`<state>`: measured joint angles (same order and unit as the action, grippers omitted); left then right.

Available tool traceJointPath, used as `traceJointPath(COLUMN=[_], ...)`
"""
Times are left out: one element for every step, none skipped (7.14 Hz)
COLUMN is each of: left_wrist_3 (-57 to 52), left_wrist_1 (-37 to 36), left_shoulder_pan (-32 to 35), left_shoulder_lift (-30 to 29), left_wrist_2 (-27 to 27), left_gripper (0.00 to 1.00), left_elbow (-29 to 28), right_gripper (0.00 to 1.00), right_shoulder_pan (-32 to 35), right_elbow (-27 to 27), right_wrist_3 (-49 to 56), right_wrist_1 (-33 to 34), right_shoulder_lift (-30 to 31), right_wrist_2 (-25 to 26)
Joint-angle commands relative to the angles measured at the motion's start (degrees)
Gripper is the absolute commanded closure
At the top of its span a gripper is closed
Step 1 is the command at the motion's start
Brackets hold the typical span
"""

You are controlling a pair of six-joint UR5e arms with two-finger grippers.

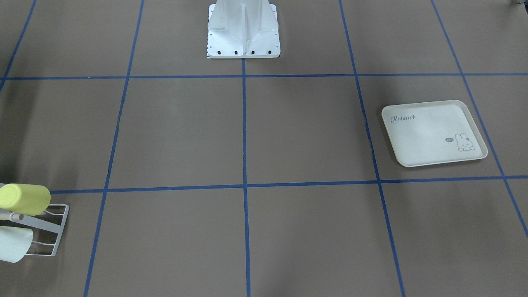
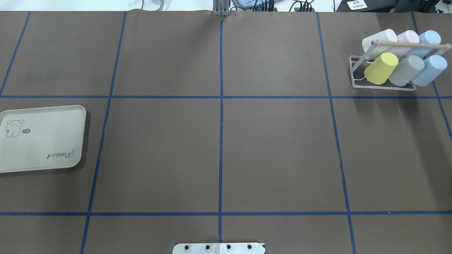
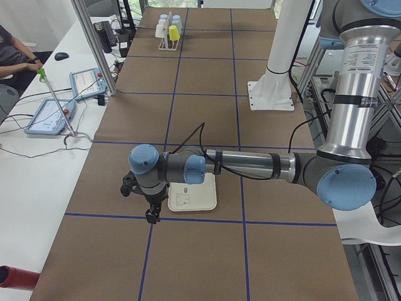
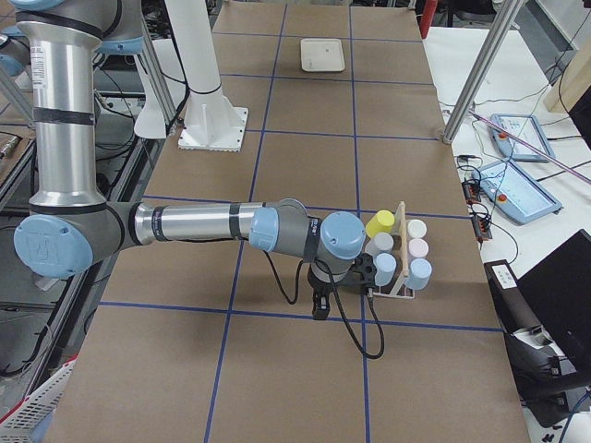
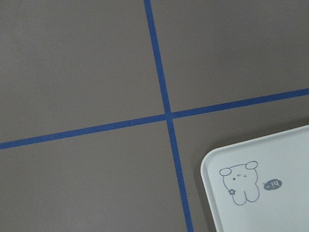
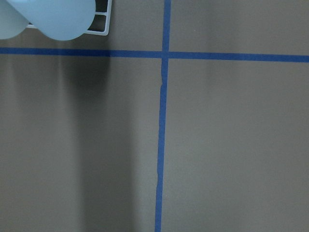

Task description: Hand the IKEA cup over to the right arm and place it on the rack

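The white wire rack (image 2: 355, 72) with a wooden dowel stands at the table's far right; it also shows in the front view (image 1: 57, 231) and the right view (image 4: 403, 247). Several pastel cups lie on its prongs, among them a yellow cup (image 2: 380, 68), a grey one (image 2: 406, 70) and a light-blue one (image 2: 428, 69). My right gripper (image 4: 319, 311) hangs well above the table beside the rack, holding nothing that I can see. My left gripper (image 3: 152, 217) hangs by the tray's corner. Both are open.
A cream rabbit-print tray (image 2: 42, 148) lies bare at the table's left and shows in the left wrist view (image 5: 270, 212). Blue tape lines grid the brown table. The white robot base (image 1: 243, 29) stands at the middle of the near edge.
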<state>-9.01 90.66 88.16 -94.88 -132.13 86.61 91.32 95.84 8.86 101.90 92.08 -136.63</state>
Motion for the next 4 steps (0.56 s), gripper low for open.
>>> traceJointPath(left_wrist_3=[0.22, 0.31, 0.48, 0.57], left_wrist_1=[1.98, 1.89, 1.89, 2.07], left_shoulder_pan=[0.00, 0.00, 0.00, 0.00], left_shoulder_lift=[0.75, 0.84, 0.84, 0.84], left_wrist_2=[0.20, 0.12, 0.11, 0.11], left_gripper=[0.00, 0.00, 0.00, 0.00], left_elbow=[-0.74, -0.66, -0.57, -0.57], right_gripper=[0.00, 0.00, 0.00, 0.00], right_shoulder_pan=[0.00, 0.00, 0.00, 0.00], right_elbow=[-3.02, -2.33, -1.97, -1.45], right_wrist_3=[-0.16, -0.42, -2.34, -3.05], right_wrist_1=[-5.22, -5.22, -5.31, -5.57], right_shoulder_lift=[-0.06, -0.23, -0.32, -0.76], right_wrist_2=[-0.83, -0.75, -0.66, -0.66])
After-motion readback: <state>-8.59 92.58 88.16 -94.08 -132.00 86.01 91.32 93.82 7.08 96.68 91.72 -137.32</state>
